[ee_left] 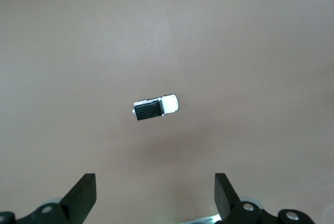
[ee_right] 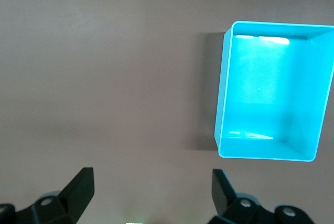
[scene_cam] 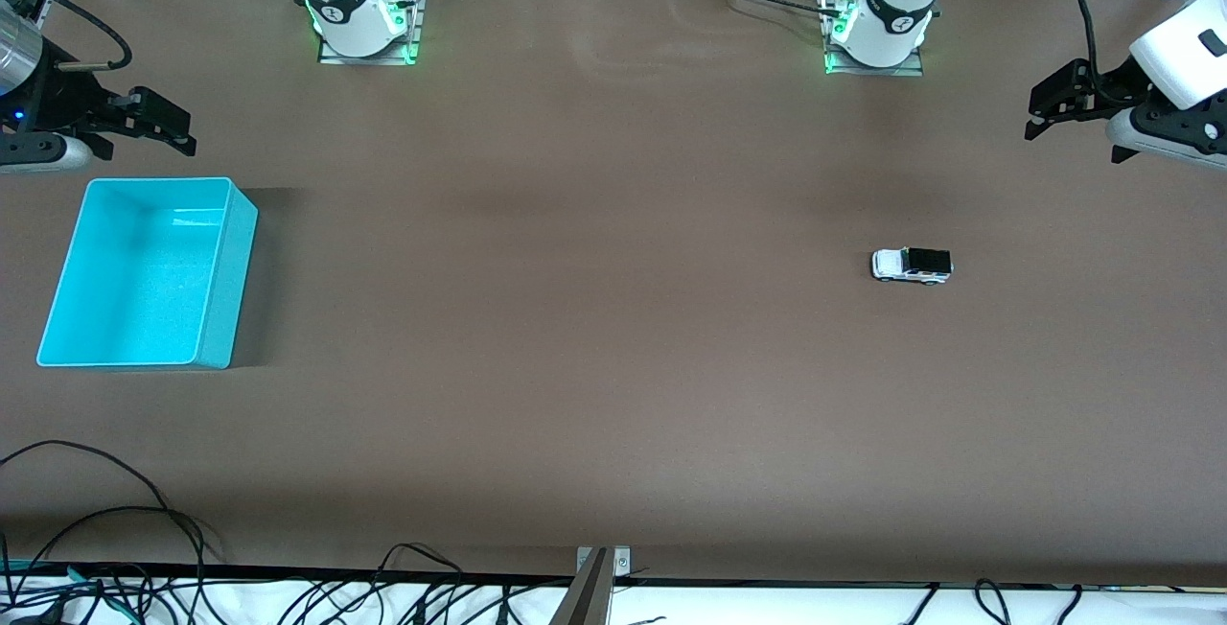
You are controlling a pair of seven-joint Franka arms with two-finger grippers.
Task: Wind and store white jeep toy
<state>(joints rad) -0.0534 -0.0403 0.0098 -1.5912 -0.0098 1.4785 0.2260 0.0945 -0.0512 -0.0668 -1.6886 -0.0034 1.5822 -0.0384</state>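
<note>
Front view: nothing is being held yet. The white jeep toy (scene_cam: 912,265) is sitting untouched on the bench (scene_cam: 594,337), right of centre frame. The turquoise bin (scene_cam: 216,266), at frame left, is standing empty. Left tool (scene_cam: 1054,107) and right tool (scene_cam: 158,122) are both hanging spread apart at the frame's edges; winding and storing are being awaited.

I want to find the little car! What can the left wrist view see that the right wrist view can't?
Only the left wrist view shows the white jeep toy, standing alone on the table with the open left gripper above it. Only the right wrist view shows the turquoise bin, empty, with the open right gripper over the table beside it. Both show the bare brown table.
</note>
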